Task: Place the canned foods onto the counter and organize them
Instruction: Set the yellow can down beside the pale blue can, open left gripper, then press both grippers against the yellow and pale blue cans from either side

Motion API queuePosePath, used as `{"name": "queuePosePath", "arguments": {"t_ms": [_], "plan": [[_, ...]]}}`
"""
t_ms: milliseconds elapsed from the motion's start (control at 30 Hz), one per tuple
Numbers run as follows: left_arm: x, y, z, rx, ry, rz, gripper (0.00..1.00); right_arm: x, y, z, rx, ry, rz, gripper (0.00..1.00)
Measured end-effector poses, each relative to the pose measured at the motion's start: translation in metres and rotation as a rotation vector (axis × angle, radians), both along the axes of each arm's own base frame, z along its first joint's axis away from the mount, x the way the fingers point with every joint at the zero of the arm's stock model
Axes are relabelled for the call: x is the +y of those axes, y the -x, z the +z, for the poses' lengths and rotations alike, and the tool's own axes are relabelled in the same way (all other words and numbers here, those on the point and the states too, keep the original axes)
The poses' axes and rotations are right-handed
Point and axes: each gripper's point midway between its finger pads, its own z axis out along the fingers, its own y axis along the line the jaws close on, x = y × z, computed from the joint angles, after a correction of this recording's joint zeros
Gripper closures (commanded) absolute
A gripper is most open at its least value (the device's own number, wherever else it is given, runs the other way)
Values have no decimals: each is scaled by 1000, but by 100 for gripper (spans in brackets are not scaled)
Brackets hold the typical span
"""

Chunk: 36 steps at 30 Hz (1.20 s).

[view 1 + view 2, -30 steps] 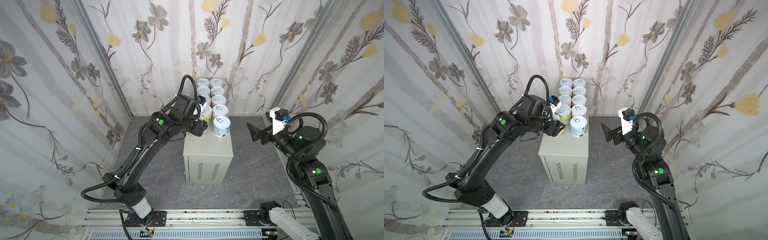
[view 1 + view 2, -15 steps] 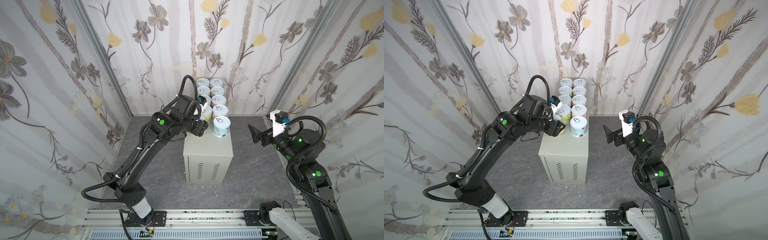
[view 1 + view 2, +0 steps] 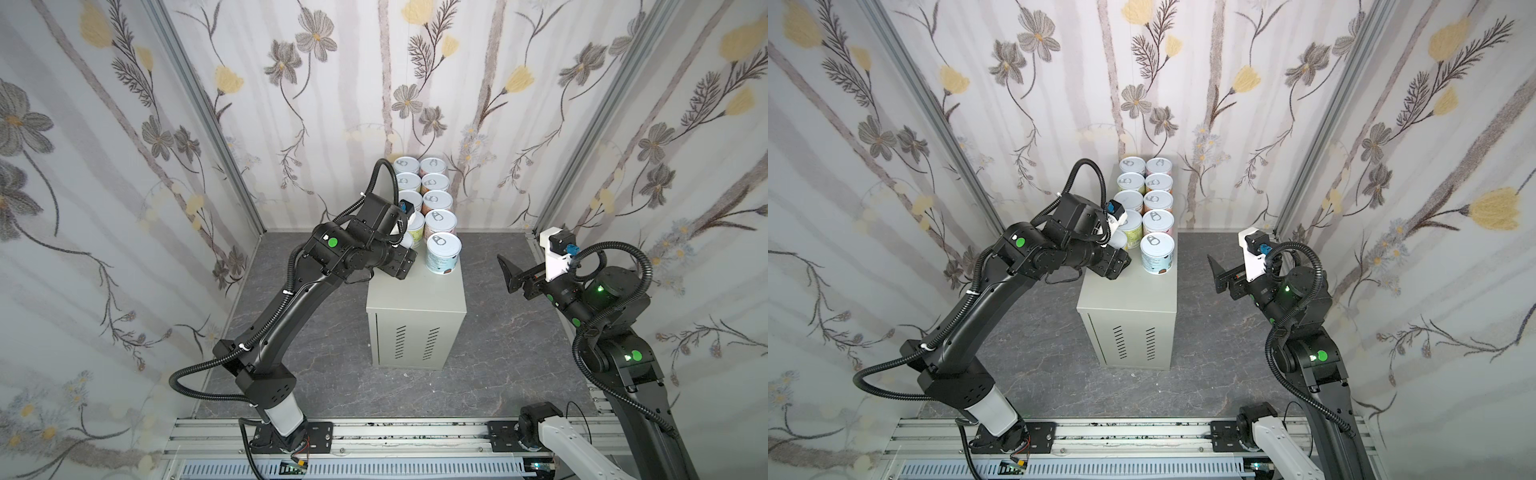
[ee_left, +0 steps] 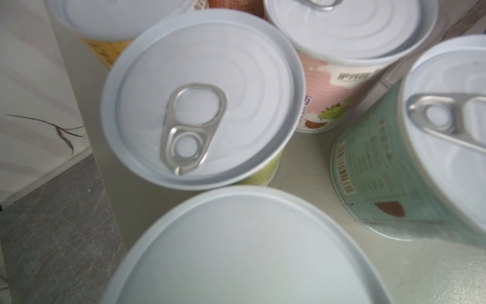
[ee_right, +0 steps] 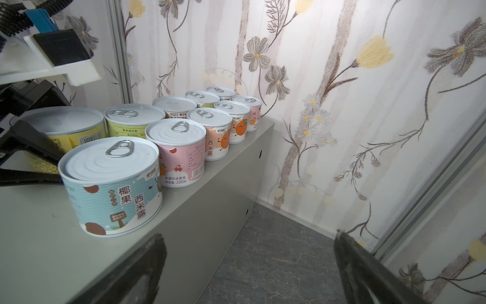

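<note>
The canned foods stand in two columns on the counter [image 3: 415,299], a pale grey-beige cabinet with vent slits. The nearest in the right column is pale blue [image 3: 443,253] [image 5: 113,184]. My left gripper [image 3: 405,259] is down over the nearest can of the left column, a yellow one [image 5: 76,129], whose lid [image 4: 244,250] fills the near part of the left wrist view. One black finger [image 5: 34,142] crosses that can's side; whether it touches is unclear. My right gripper [image 3: 510,276] [image 5: 252,263] hangs open and empty right of the counter, higher than its top.
Floral walls close in the cell on three sides, and the back cans stand against the far wall. Dark marbled floor [image 3: 498,353] surrounds the counter. The counter's near end [image 5: 39,237] is bare. The arm bases sit on a rail [image 3: 374,432] at the front.
My right arm has sunk slightly and drawn back, its gripper still open. The left arm stays over the yellow can with a slight shift to the right.
</note>
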Motion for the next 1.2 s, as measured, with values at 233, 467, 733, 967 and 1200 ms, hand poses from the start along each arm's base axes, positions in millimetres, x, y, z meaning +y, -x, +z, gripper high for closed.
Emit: {"name": "queuePosePath", "arguments": {"t_ms": [233, 467, 733, 967, 1200], "plan": [[8, 10, 9, -40, 13, -22, 4, 11, -4, -4, 29, -14, 58, 0], [19, 26, 13, -120, 27, -84, 0, 19, -3, 1, 38, -38, 107, 0], [57, 41, 30, -299, 67, -136, 0, 38, 1, -1, 77, -78, 231, 0], [89, 30, 64, -455, 138, -161, 0, 51, 8, 11, 57, -138, 324, 0], [84, 15, 61, -458, 189, -293, 3, 73, 17, 10, 64, -169, 431, 0]]}}
